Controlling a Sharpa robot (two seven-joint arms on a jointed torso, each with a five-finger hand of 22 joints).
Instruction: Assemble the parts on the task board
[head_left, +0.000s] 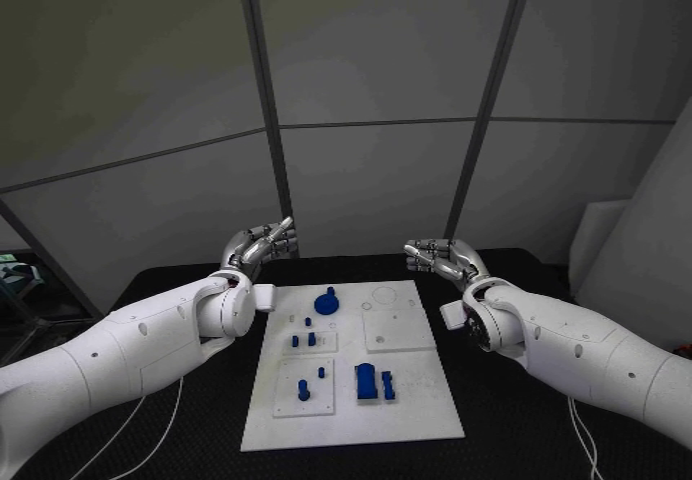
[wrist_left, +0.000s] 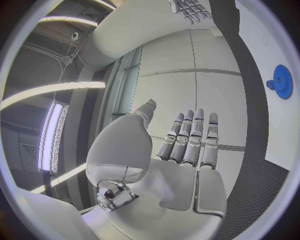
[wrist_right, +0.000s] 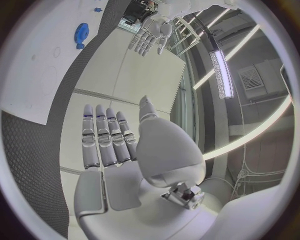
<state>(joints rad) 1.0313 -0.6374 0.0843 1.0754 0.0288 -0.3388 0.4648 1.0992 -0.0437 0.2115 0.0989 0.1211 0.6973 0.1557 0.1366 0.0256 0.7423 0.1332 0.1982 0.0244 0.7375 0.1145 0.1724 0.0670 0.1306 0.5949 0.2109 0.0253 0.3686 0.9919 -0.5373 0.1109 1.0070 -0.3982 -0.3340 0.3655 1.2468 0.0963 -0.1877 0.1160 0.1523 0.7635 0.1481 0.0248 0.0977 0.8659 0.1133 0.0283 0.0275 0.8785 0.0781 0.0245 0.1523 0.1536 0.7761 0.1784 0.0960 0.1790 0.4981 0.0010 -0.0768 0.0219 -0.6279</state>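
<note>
Both hands' fingers (head_left: 274, 240) half bent, empty, raised beyond the task board (head_left: 418, 400) with parts (head_left: 326, 300).

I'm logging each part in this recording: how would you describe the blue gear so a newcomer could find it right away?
Start at the white task board in the middle of the black table. Go to its far end, on the side nearer the left robot hand. The blue gear lies there: a round, flat, toothed disc, the widest blue part, unlike the small pegs and upright blocks nearer the robot.
</note>
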